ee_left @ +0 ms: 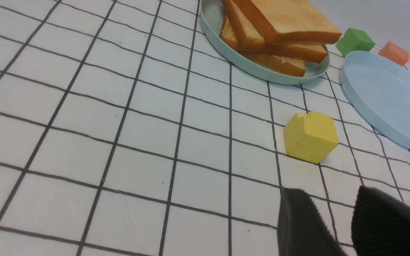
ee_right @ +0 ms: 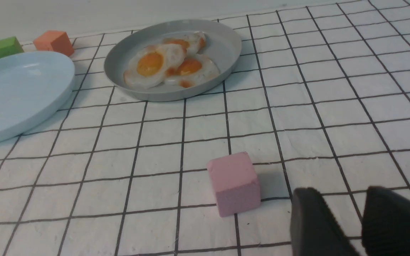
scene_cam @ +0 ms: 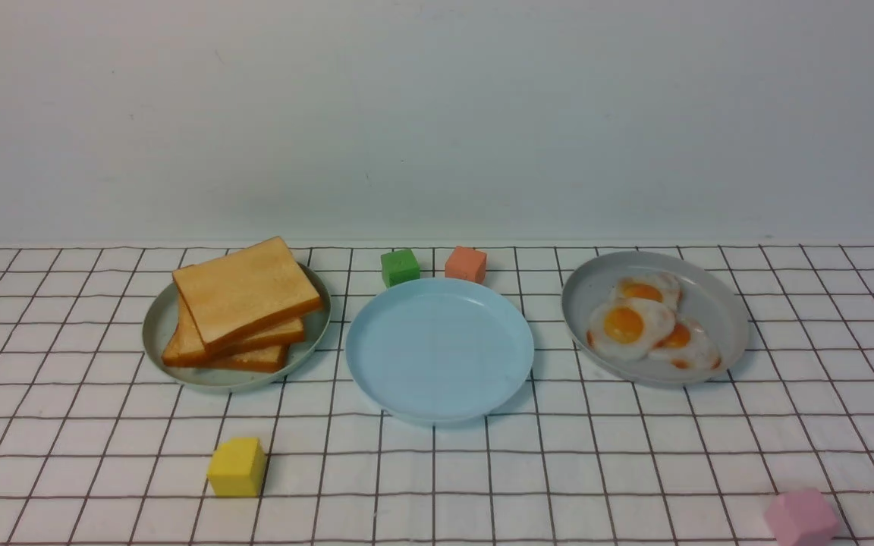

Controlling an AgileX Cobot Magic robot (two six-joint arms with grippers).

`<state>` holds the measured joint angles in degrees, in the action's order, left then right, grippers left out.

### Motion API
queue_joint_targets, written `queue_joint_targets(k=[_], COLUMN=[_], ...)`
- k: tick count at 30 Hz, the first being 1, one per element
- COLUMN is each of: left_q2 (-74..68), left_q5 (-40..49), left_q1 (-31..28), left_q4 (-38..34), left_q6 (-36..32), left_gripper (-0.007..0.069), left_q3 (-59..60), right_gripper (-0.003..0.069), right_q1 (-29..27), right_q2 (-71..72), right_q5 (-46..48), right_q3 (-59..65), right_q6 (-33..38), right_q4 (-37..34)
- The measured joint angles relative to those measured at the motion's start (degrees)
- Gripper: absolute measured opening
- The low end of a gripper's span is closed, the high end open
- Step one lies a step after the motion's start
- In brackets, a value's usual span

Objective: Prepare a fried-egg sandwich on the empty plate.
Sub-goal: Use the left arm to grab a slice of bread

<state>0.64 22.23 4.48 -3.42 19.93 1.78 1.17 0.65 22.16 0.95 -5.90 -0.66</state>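
The light blue plate (scene_cam: 439, 349) sits bare in the middle of the table; it also shows in the left wrist view (ee_left: 386, 96) and the right wrist view (ee_right: 16, 92). Three toast slices (scene_cam: 243, 307) are stacked on a pale green plate (scene_cam: 155, 327) to its left. Three fried eggs (scene_cam: 630, 326) overlap on a grey plate (scene_cam: 714, 303) to its right. My left gripper (ee_left: 329, 195) is open and empty, low over the cloth near the front. My right gripper (ee_right: 336, 193) is open and empty, likewise near the front. Neither gripper shows in the front view.
A yellow cube (scene_cam: 237, 467) lies front left, close to my left gripper. A pink cube (scene_cam: 801, 517) lies front right, beside my right gripper. A green cube (scene_cam: 400, 267) and an orange cube (scene_cam: 466, 264) sit just behind the blue plate. A checked cloth covers the table.
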Motion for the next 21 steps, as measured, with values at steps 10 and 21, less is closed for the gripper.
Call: queue_joint_targets(k=[10,21], left_q2=[0.0,0.0], left_q5=[0.0,-5.2], left_q1=[0.0,0.0], left_q4=[0.0,-6.7], left_q6=[0.0,4.6], left_gripper=[0.0237,0.0237], left_q3=[0.0,0.0], right_gripper=[0.0239,0.0239], right_q1=[0.0,0.0], right_q2=[0.0,0.0], right_q5=[0.0,0.0], right_q3=[0.0,0.0], right_q6=[0.0,0.0], right_q4=[0.0,0.0])
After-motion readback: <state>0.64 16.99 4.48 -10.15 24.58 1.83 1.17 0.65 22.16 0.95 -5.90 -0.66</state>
